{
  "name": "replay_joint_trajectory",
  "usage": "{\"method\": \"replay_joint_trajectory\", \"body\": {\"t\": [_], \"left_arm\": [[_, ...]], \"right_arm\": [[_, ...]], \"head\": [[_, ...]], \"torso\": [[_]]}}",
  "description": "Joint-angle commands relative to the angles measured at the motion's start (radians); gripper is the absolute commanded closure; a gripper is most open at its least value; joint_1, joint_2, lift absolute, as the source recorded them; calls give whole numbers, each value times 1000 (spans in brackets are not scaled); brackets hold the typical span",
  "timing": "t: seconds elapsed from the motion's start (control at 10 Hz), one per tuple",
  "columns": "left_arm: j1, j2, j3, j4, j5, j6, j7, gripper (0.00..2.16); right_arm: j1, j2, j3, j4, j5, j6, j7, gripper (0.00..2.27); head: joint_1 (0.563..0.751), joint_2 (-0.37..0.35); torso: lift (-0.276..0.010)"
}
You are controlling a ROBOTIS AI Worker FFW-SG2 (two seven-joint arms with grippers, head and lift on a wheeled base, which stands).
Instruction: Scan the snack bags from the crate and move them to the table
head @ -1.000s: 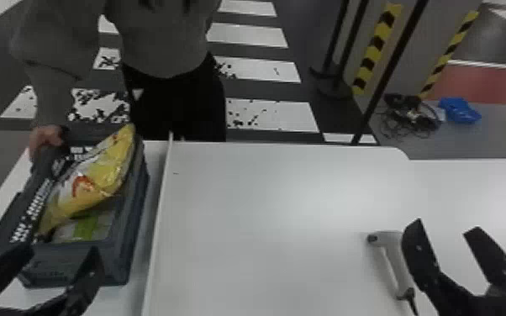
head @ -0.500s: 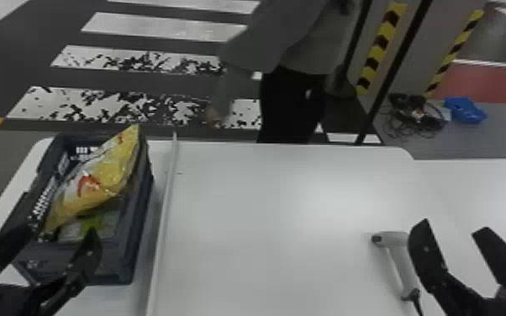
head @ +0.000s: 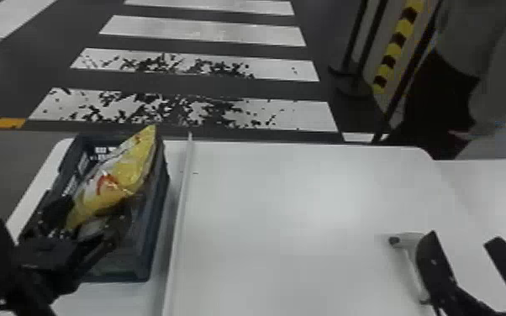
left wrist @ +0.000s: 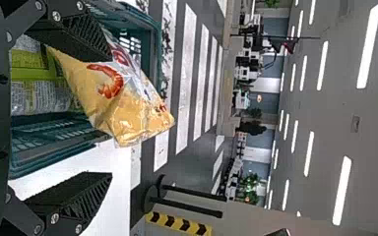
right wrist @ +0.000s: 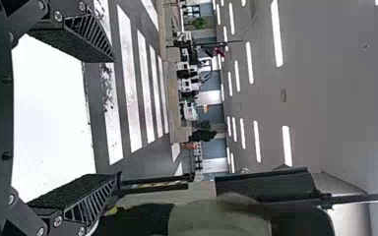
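Black left claw (head: pixel 98 206), lower left: fingers apart, presumably spread to grasp. White table (head: pixel 298 210) spans centre. Blue-grey plastic crate (head: pixel 155 222), left, holds yellow-and-white snack bag (head: pixel 115 180) tilted, likely easing grip. Lower right: black right claw (head: pixel 463 237), fingers apart, by pale plastic scanner (head: pixel 409 240).

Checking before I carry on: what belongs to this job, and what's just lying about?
Job:
- yellow snack bag in the crate
- scanner on the table
- left gripper
- right gripper

Lying about:
- striped post beyond the table
- black stands
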Motion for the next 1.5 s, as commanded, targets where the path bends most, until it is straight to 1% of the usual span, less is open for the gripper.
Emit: {"method": "replay_joint_trajectory", "body": {"t": [0.0, 0.3, 0.7, 1.1, 1.4], "left_arm": [[-57, -1, -18, 61, 2, 0, -2, 181], [-146, -3, -44, 150, 2, -3, 3, 181], [-226, -6, -78, 223, -14, -3, 18, 181], [-269, -5, -85, 257, -20, 0, 41, 181], [-287, -5, -87, 285, -28, -3, 41, 205]], "right_arm": [[4, 1, 9, 5, 24, 5, 0, 164], [12, 3, 7, 6, 34, 17, 0, 164], [1, -3, 7, 35, 33, 29, 0, 164], [-8, -7, 6, 46, 31, 35, 0, 164], [-7, -11, 3, 46, 31, 35, 0, 164]], "head": [[695, -90], [695, -90], [695, -100], [695, -104], [695, -99]], "torso": [[-95], [-95], [-95], [-95], [-95]]}}
